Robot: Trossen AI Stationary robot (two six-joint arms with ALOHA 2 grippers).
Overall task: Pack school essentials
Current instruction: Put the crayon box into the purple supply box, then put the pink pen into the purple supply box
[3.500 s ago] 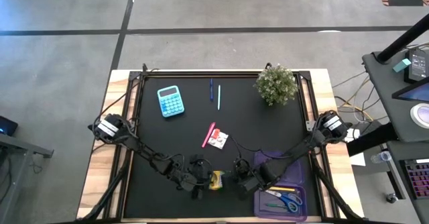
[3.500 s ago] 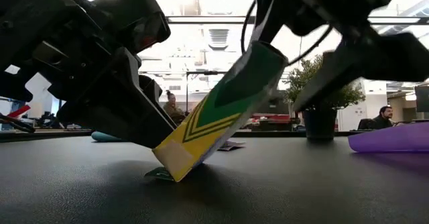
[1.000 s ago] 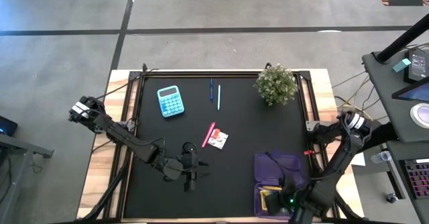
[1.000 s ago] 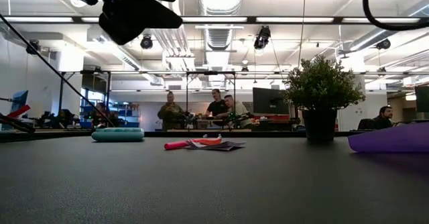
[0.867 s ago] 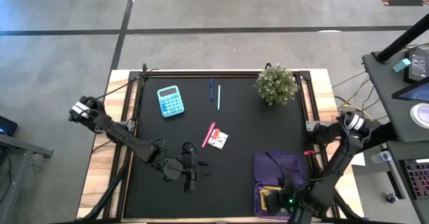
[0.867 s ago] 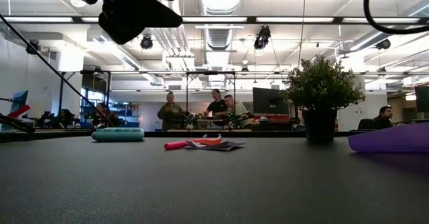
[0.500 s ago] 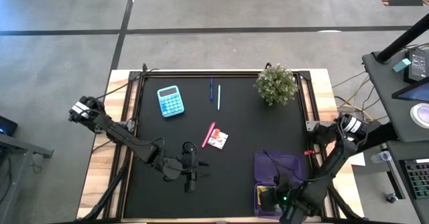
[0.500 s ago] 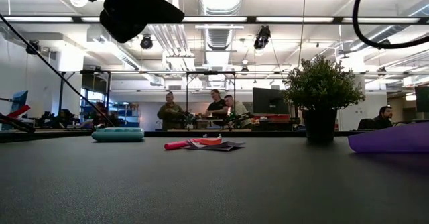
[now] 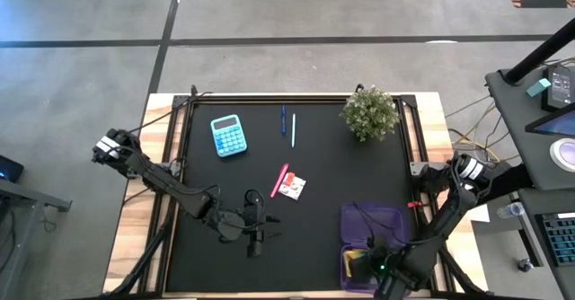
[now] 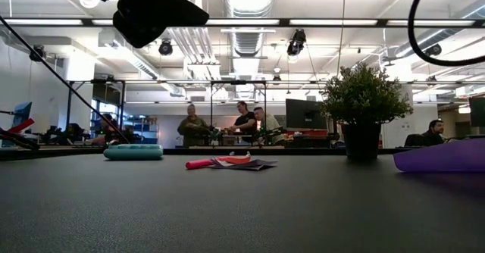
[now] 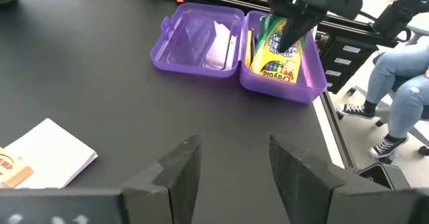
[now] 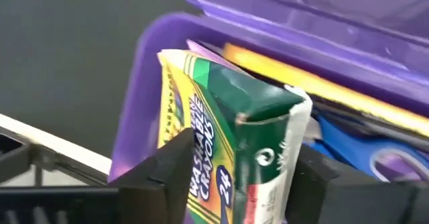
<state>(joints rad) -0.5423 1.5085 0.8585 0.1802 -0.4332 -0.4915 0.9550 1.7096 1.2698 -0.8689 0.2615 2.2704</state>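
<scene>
Crayon box [image 12: 228, 143] stands in the case [image 11: 201, 39], lower right, between the right gripper's [image 12: 238, 174] loosening fingers; left gripper [image 11: 231, 163] waits open; pens [image 9: 287, 125] and packet [image 9: 292, 188] remain.

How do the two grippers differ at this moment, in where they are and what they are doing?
The left gripper hangs empty over bare black table, near the front edge; the right gripper is down in the purple case. The left gripper's open fingers have nothing between them; the right gripper's fingers flank the crayon box, which stands tilted in the case. Both are dark two-finger grippers.
</scene>
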